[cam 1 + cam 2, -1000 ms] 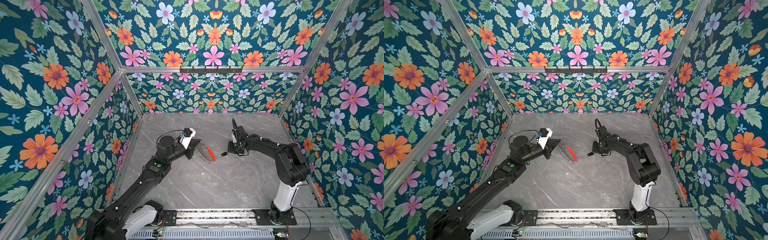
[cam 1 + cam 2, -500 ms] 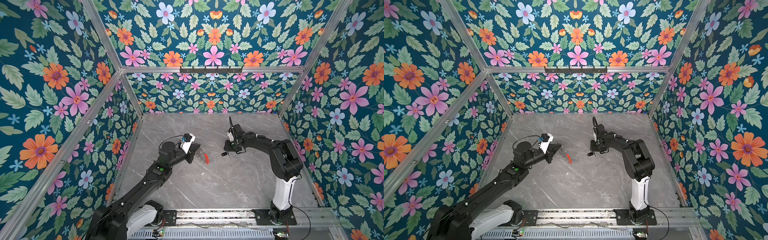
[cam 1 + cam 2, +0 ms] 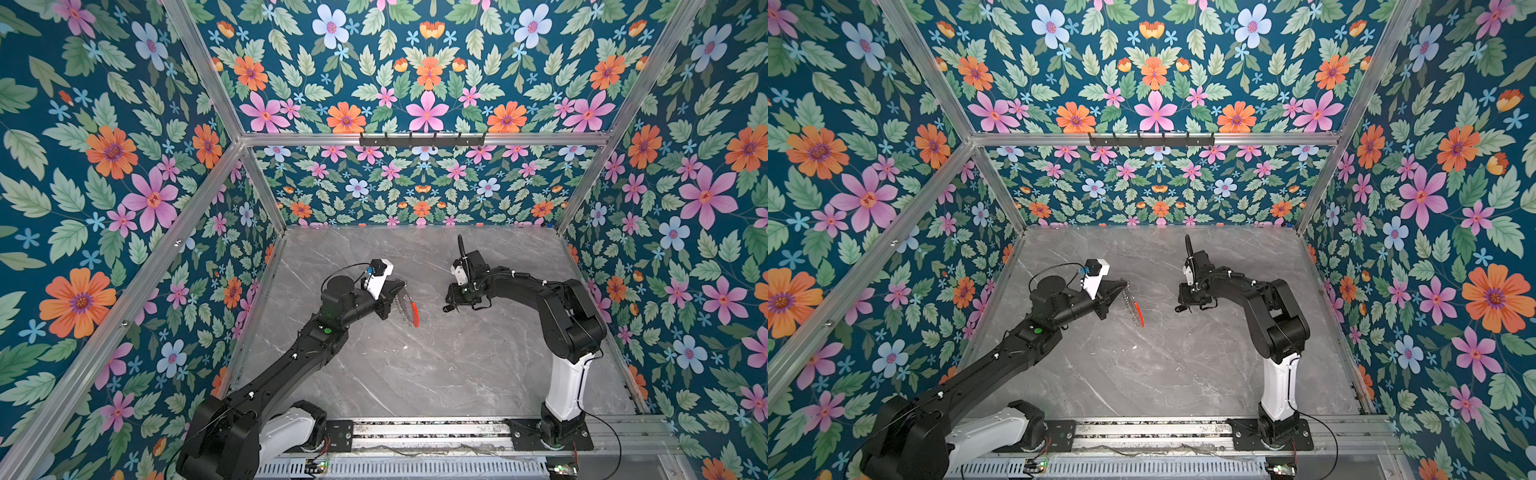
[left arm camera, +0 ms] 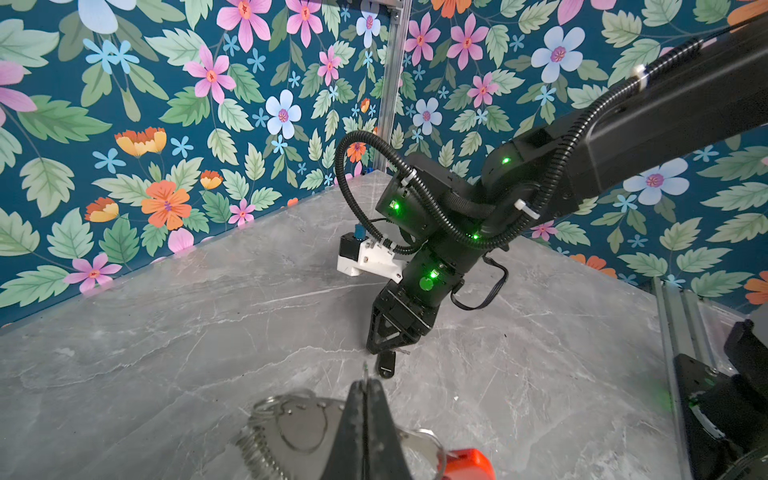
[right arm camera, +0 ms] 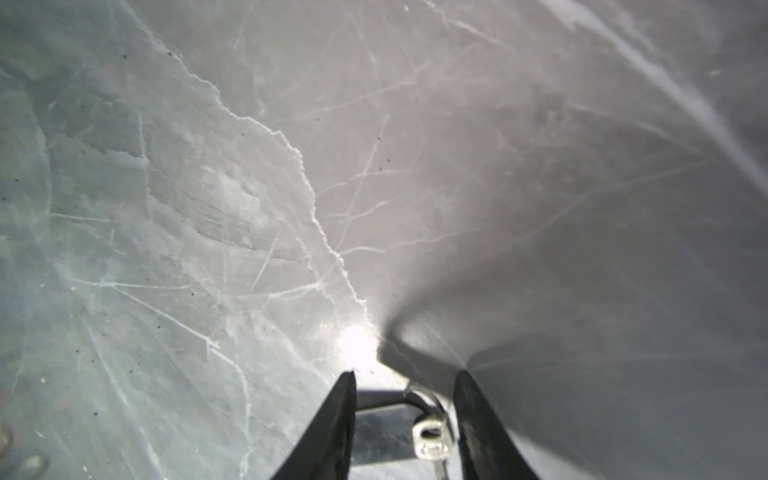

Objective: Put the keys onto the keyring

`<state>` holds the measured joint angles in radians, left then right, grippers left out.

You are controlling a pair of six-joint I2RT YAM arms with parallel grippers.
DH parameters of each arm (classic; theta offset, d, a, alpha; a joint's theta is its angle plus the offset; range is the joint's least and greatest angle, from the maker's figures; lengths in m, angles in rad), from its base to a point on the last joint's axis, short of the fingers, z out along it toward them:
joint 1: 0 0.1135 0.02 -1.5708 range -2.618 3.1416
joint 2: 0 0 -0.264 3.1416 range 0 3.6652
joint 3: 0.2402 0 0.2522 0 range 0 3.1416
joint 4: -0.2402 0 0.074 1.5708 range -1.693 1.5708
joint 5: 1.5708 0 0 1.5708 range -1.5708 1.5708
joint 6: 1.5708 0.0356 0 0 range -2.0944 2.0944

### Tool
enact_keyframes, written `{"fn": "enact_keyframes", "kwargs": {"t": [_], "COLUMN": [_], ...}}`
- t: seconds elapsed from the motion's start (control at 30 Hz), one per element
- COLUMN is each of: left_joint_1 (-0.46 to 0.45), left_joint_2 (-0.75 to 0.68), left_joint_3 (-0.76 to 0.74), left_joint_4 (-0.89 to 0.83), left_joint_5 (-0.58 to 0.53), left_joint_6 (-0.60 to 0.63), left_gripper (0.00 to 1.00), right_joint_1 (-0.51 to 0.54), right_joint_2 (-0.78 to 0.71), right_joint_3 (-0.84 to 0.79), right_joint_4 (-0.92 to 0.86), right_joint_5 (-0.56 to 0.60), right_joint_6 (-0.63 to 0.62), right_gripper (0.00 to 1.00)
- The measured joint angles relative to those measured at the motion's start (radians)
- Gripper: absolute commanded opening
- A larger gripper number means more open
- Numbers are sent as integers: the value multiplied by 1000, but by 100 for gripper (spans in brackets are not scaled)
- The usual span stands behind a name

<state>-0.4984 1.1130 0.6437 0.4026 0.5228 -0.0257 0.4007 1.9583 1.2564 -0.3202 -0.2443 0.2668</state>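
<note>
One change: right gripper (image 5: pixel 405 376), closed a second ago, now gapes astride the keys (image 5: pixel 380 430) near the keyring (image 4: pixel 299 424), left gripper (image 4: pixel 365 388) clamped on that; pickup looks next.

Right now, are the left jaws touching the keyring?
Touching. The left wrist view shows the left jaws shut on the keyring, with its silver rings and red piece sticking out on either side of them.
</note>
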Motion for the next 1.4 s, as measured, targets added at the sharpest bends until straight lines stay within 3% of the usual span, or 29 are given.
{"fn": "enact_keyframes", "kwargs": {"t": [0.37, 0.67, 1.1, 1.4], "left_joint_1": [0, 0, 0, 0], "left_joint_2": [23, 26, 22, 29], "left_joint_3": [8, 13, 13, 5], "left_joint_4": [1, 0, -3, 0], "left_joint_5": [6, 13, 13, 13], "left_joint_6": [-1, -1, -2, -19], "left_gripper": [0, 0, 0, 0], "right_joint_1": [2, 15, 19, 23], "right_joint_2": [-32, -35, -134, -88], "right_joint_3": [-64, -73, -117, -37], "right_joint_4": [40, 43, 39, -80], "right_joint_5": [-6, -5, 18, 200], "right_joint_6": [5, 19, 42, 71], "right_gripper": [21, 0, 0, 0]}}
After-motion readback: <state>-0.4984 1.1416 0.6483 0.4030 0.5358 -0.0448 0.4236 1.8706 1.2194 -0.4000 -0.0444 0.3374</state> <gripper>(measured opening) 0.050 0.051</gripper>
